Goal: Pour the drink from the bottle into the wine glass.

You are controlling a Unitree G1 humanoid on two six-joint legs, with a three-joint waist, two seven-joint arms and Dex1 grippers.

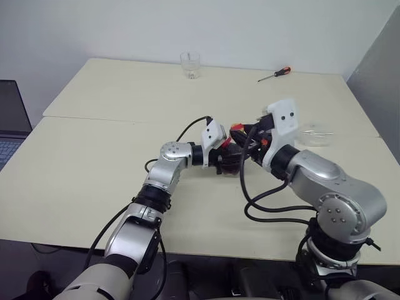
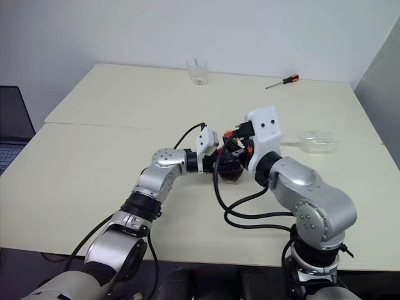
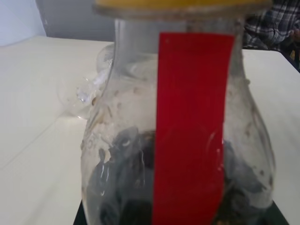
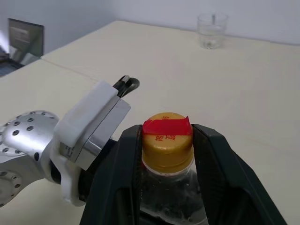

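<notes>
Uncapping stage: bottle held, nothing poured yet.
Right tool [image 4: 167, 154] has its two black fingers closed against the yellow cap [image 4: 167, 140]; left tool [image 2: 220, 164] is clamped on the body of the bottle [image 3: 178, 140] at frame centre, just above the table [image 1: 94, 169]. Drink [image 3: 126, 187] remains inside, cap on. Wine glass [image 1: 314, 137] lies on its side at right, apparently empty. Remaining, by judgement: remove cap, stand glass upright, pour.

Short clear glass tumbler [image 1: 190, 64] and orange-handled screwdriver [image 1: 275, 74] lie apart at the cream table's [image 1: 94, 162] far edge.
</notes>
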